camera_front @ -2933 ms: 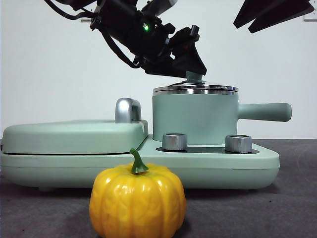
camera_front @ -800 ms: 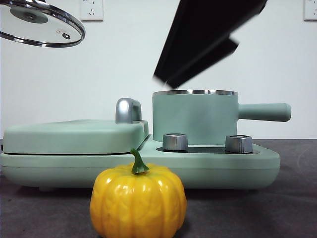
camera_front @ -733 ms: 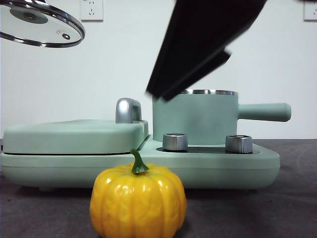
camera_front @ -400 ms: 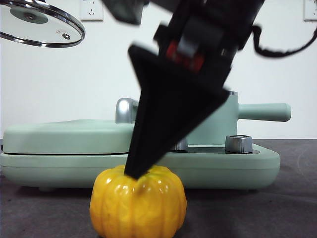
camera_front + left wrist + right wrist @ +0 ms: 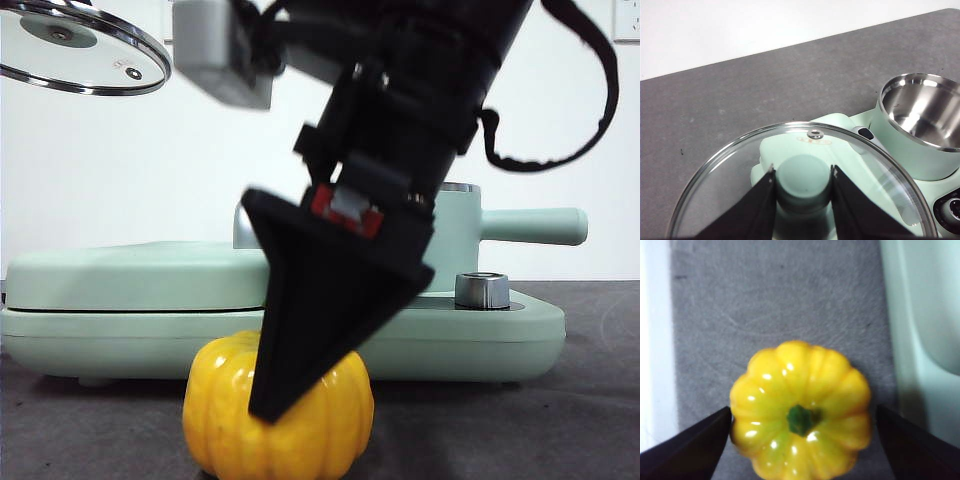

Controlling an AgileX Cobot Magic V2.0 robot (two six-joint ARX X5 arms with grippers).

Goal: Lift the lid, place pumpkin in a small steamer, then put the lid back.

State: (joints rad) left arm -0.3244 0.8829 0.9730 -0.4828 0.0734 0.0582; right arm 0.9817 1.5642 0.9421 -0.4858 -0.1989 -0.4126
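**Open jaws straddle the pumpkin while the lid waits aloft**

The right gripper (image 5: 800,440) hangs directly over the pumpkin (image 5: 801,412), jaws spread wide with one on each side of it and a sliver of grey mat showing between each jaw and the fruit. The green stem sits almost midway between the jaws, so the coming move looks like a short drop and a squeeze across the widest ribs. In the front view the gripper (image 5: 300,385) fills the centre of the frame, its dark wedge reaching down in front of the pumpkin (image 5: 225,410) at lower centre.

The pumpkin is glossy, hard-looking and ribbed, round rather than long, so no axis favours the grip; the slick curved shell could slip.

The left gripper (image 5: 802,192) is clamped on the mint-green knob of the lid (image 5: 730,190), held high at the upper left of the front view (image 5: 80,50): clear glass in a bright steel rim.

The small steamer (image 5: 920,125) stands uncovered, its polished steel bowl empty, behind the pumpkin at right of centre.
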